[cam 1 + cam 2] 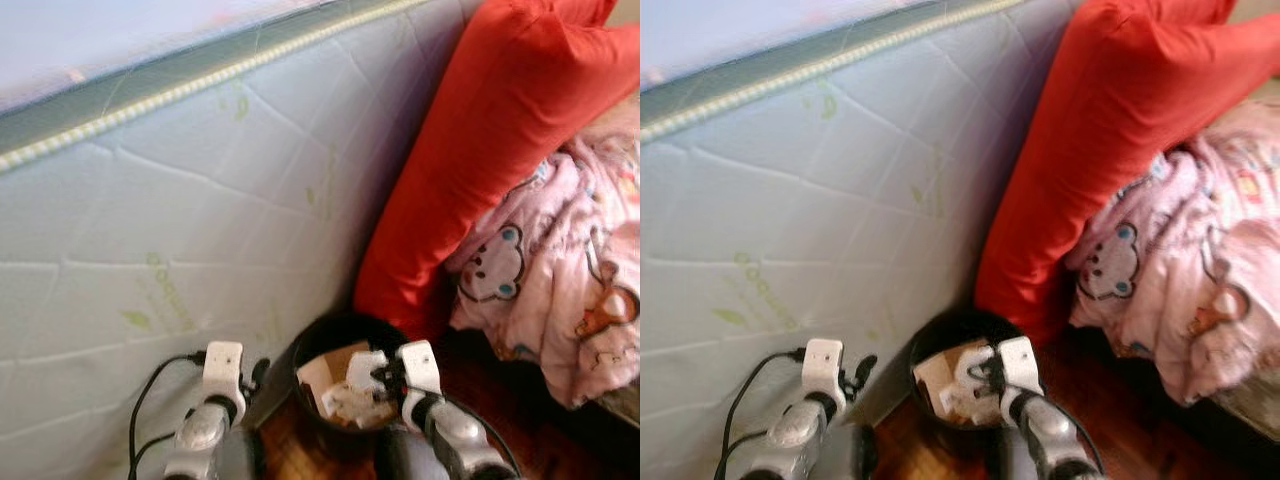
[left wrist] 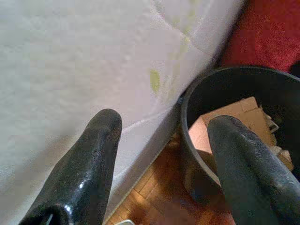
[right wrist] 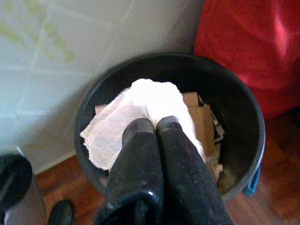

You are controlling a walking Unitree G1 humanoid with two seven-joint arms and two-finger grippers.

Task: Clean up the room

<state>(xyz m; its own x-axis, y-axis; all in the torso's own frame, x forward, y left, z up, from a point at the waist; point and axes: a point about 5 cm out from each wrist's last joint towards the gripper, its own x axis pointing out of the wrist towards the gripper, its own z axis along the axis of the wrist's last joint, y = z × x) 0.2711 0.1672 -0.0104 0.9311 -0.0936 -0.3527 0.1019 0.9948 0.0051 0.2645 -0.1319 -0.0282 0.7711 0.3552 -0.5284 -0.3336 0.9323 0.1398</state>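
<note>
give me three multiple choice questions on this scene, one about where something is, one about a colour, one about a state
1. Where is the right end effector?
A. over the black bin
B. on the mattress
C. against the red pillow

2. What colour is the crumpled tissue it holds?
A. red
B. white
C. green

3. How is the left end effector?
A. shut on cardboard
B. shut on a cable
C. open, holding nothing

Answers:
1 A: the right wrist view shows its fingers above the black bin, which stands on the floor between the mattress and the red pillow.
2 B: the tissue pinched between the fingers is white.
3 C: the left wrist view shows its two fingers spread apart beside the bin, with nothing between them.
</note>
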